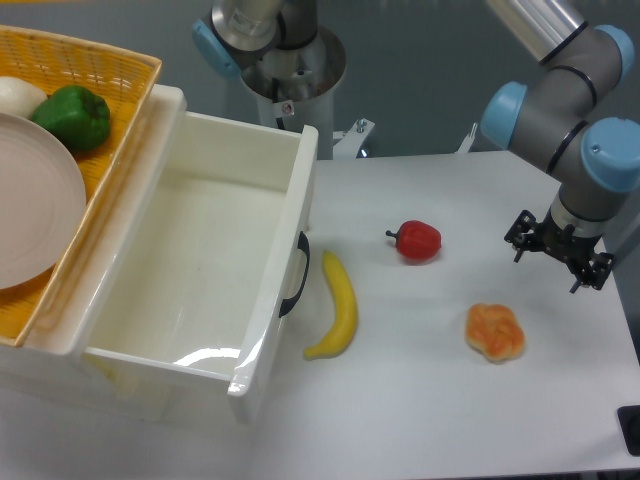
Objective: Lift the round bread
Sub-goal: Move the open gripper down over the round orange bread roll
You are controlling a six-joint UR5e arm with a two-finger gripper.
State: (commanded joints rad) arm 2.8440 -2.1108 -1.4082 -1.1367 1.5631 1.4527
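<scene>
The round bread (495,331) is a small lumpy golden-orange bun lying on the white table at the right front. The arm's wrist hangs above the table's right edge, up and to the right of the bread and apart from it. The black gripper shows below it. The gripper's fingers are in view from this angle, and they are open. Nothing is seen held.
A red pepper (419,241) lies left of the wrist, and a yellow banana (338,308) lies near the white bin (225,355). A wicker basket (110,70) at the left holds a plate (30,200) and a green pepper (73,117).
</scene>
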